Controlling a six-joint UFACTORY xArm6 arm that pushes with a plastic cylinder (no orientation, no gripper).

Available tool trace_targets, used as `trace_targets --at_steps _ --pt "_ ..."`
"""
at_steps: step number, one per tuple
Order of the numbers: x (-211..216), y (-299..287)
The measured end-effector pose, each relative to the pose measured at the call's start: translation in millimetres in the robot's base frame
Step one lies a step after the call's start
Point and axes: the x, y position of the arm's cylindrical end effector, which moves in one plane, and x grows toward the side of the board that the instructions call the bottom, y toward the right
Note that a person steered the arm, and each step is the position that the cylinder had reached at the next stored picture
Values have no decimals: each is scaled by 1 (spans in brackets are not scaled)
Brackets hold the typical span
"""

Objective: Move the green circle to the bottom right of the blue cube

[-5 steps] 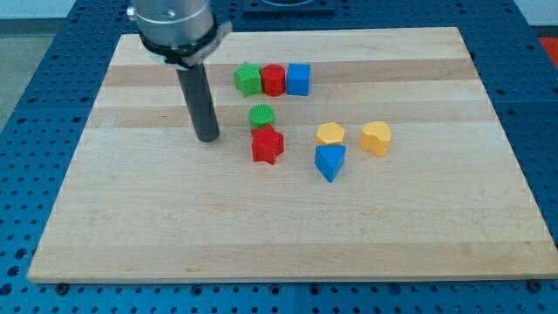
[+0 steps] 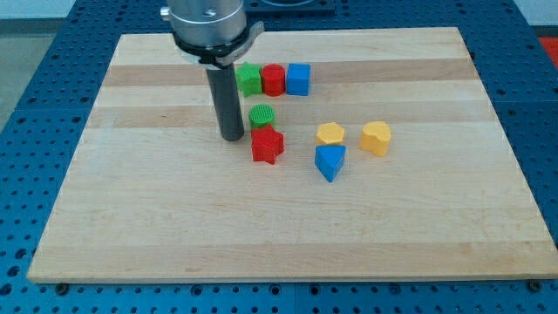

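Observation:
The green circle point(image 2: 262, 116) lies near the board's middle, touching the top of a red star point(image 2: 268, 145). The blue cube point(image 2: 298, 79) sits up and to the right of it, at the right end of a row with a red cylinder point(image 2: 274, 79) and a green star point(image 2: 250, 79). My tip point(image 2: 232, 136) rests on the board just left of the green circle and the red star, a small gap away from them. The rod partly hides the green star's left side.
A yellow hexagon-like block point(image 2: 330, 133), a second yellow block point(image 2: 376, 138) and a blue triangle block point(image 2: 330, 162) sit right of the red star. The wooden board point(image 2: 131, 218) ends on a blue pegboard table.
My tip has slid to the right, closing most of the gap to the green circle and red star. No block has moved.

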Motion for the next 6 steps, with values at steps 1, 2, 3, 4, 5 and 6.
trace_targets --at_steps 1,2,3,4,5,6 --pt "-5 36" --pt "-16 80" --pt "-25 102" --pt "-23 105" --pt "-20 85" --pt "-25 68"
